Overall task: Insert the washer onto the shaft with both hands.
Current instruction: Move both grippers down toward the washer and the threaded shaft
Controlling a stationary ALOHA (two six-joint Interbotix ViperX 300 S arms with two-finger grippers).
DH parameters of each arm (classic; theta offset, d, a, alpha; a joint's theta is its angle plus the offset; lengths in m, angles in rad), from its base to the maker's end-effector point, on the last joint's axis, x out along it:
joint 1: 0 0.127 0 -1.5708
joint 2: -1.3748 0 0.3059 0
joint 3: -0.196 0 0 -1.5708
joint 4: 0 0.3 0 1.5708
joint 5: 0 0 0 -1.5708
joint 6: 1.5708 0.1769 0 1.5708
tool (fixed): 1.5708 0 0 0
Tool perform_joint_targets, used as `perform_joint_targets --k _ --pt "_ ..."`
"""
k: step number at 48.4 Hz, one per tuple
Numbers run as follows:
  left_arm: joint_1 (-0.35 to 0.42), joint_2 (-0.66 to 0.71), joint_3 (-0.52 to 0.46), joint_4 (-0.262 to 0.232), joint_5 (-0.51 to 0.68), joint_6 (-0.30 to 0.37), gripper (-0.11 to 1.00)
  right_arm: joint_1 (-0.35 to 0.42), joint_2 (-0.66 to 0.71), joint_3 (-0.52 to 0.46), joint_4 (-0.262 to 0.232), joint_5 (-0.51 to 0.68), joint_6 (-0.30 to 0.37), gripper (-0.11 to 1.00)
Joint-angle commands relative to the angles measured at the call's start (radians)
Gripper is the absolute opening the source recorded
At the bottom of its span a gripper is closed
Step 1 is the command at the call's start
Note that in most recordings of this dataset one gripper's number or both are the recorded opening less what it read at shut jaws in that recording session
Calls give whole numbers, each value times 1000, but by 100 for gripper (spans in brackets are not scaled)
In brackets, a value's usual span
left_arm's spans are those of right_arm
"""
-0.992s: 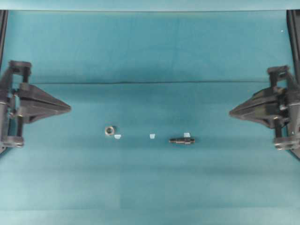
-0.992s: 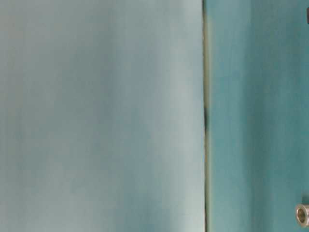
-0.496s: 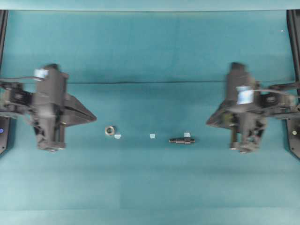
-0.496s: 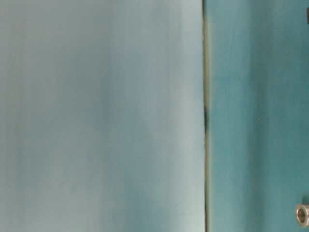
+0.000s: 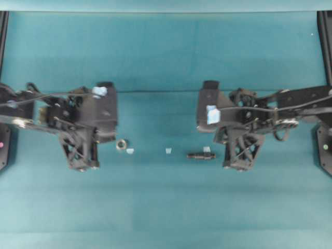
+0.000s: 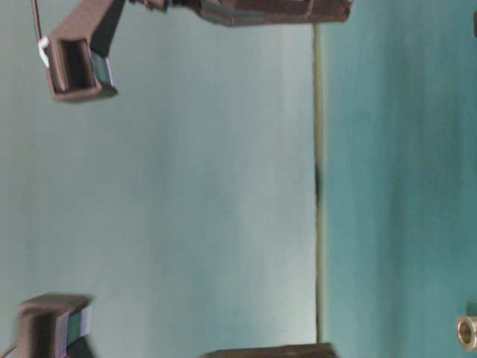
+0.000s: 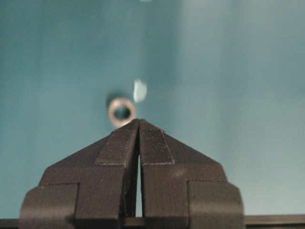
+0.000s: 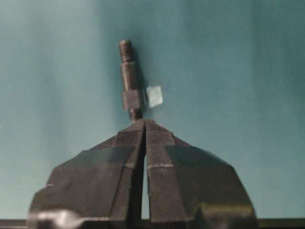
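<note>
Washer (image 7: 122, 110) and shaft (image 8: 130, 81) lie loose on table (image 5: 166, 207); both pincers, left (image 7: 138, 125) and right (image 8: 145, 123), closed empty, could knock them away.

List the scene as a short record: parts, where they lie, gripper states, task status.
washer: flat on the teal mat, hole up, free
shaft: lying on its side, right of the washer, apart from it
tape scraps: three small pale bits, one beside the washer, one between the parts, one by the shaft
left gripper: shut, empty, tips just short of the washer
right gripper: shut, empty, tips at the shaft's near end
task status: nothing picked up, washer not on the shaft
</note>
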Motion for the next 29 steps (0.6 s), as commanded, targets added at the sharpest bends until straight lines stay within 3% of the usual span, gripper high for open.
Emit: perform_joint_targets --k 1,9,23,29 --pt "-2 20 -23 3 3 -21 2 -2 5 -25 -3 -2 0 -9" --pt "-2 43 -28 2 3 -44 2 -2 15 -25 -3 -23 2 -9" --pt "-2 44 -17 8 3 -2 3 -2 20 5 -3 -101 -5 -3" --pt "-2 49 -11 8 3 52 25 2 23 17 -3 -114 -31 10"
